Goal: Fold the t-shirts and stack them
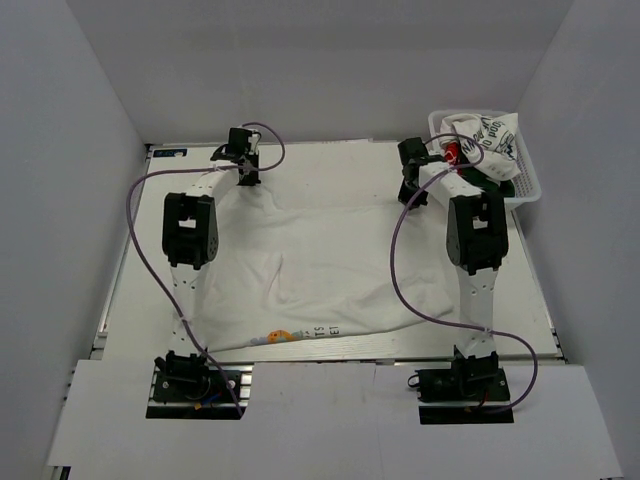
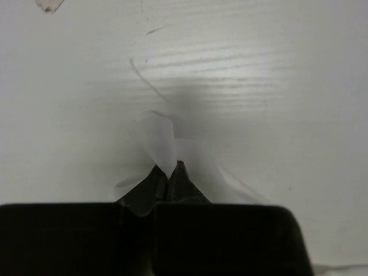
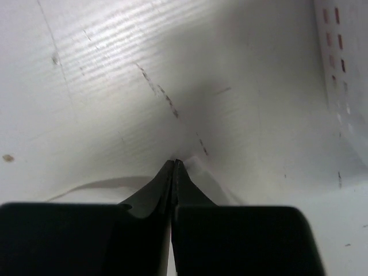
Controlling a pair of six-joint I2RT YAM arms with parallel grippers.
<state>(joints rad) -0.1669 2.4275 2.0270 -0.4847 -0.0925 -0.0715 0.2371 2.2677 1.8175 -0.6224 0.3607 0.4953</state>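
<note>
Behind both tools, towards the arm bases, the white cotton t-shirt with small colourful cartoon figures (image 1: 320,270) lay spread on the white counter (image 1: 330,165), printed hem nearest. At its far edge the left tool (image 2: 172,167) was clamped tight on a puckered pinch of cloth, and the right tool (image 3: 174,163) was clamped, seemingly on a thin fold. This looked like the first fold's start, calling for both corners to be lifted evenly and drawn back towards the hem. Beyond the right tool, a crumpled white t-shirt with black lettering and a red patch (image 1: 485,135) sat in a white slotted plastic basket (image 1: 527,190).

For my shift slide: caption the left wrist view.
Left gripper pinching a fold of the white t-shirt over the table.
</note>
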